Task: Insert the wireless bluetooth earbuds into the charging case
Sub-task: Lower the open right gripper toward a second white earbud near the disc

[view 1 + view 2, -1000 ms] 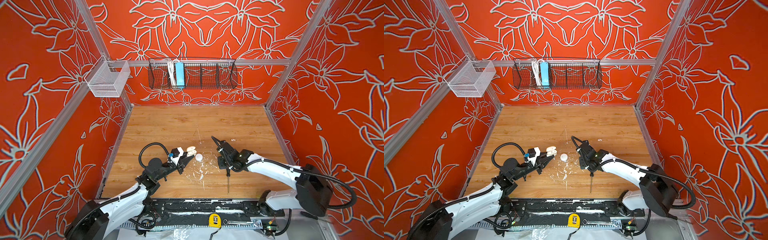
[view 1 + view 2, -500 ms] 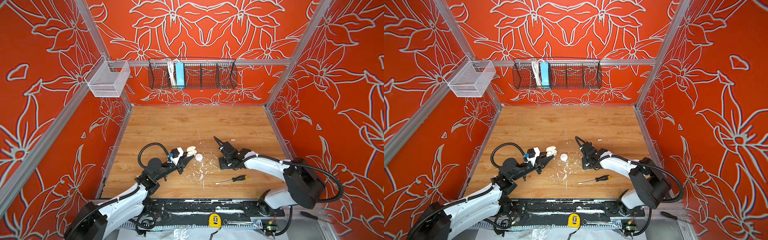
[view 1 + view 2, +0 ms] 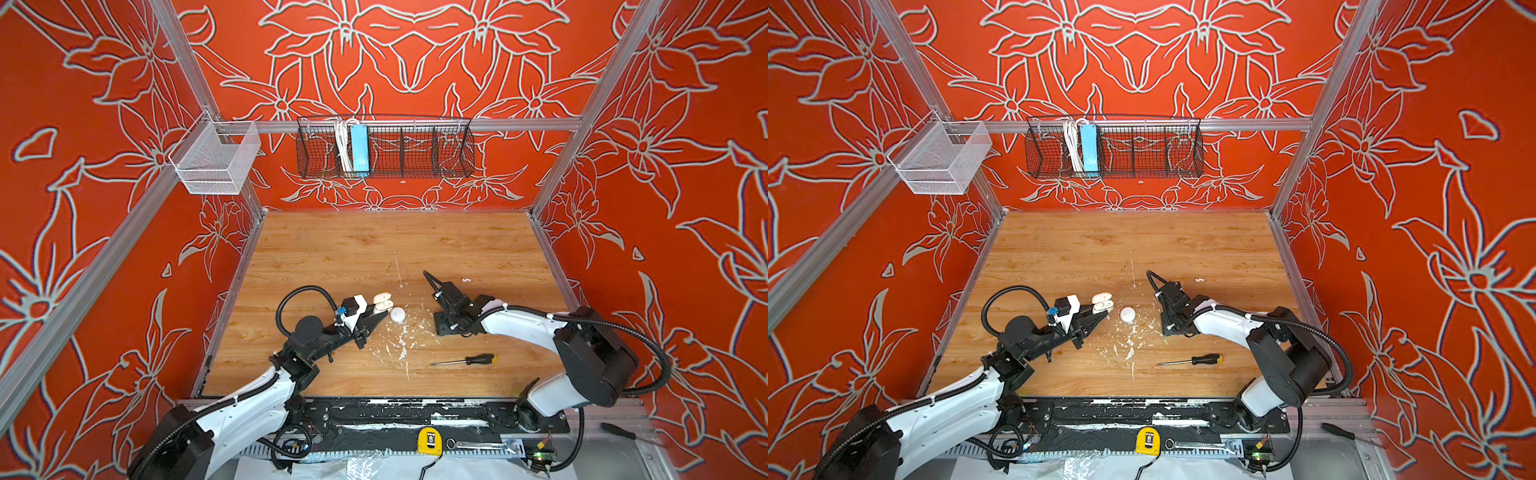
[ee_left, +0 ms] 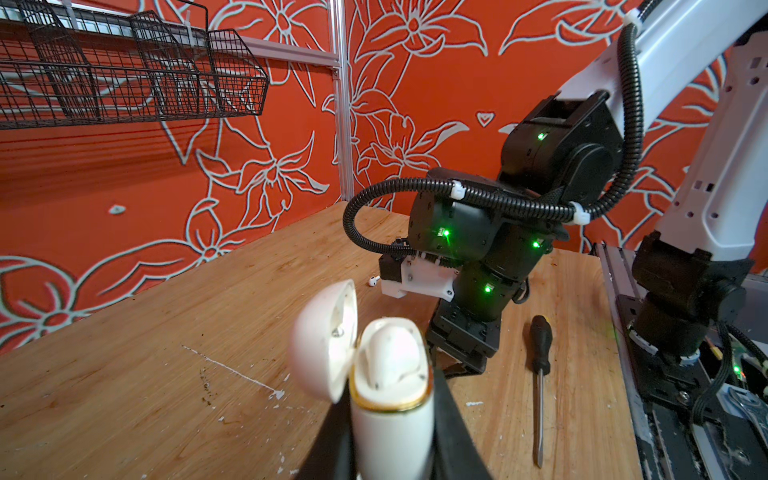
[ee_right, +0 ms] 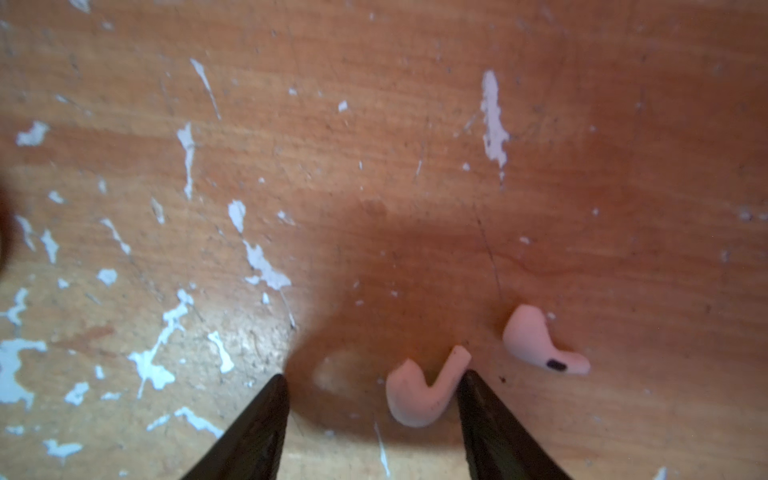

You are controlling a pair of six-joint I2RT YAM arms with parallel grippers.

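In both top views we look steeply down on the whole table (image 3: 374, 249) from above its front edge. Our left wrist camera looks low across it at the right arm (image 4: 457, 232); the right wrist camera faces the table, very close.

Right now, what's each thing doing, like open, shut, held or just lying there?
charging case: held, lid open.
left gripper: shut on the charging case.
right gripper: open, pointing down.
plain earbud: lying loose between the open fingers, not gripped.
dark-marked earbud: lying outside the fingers.
far earbud: lying alone.
screwdriver: lying flat, untouched.
round white puck: lying on the table, untouched.
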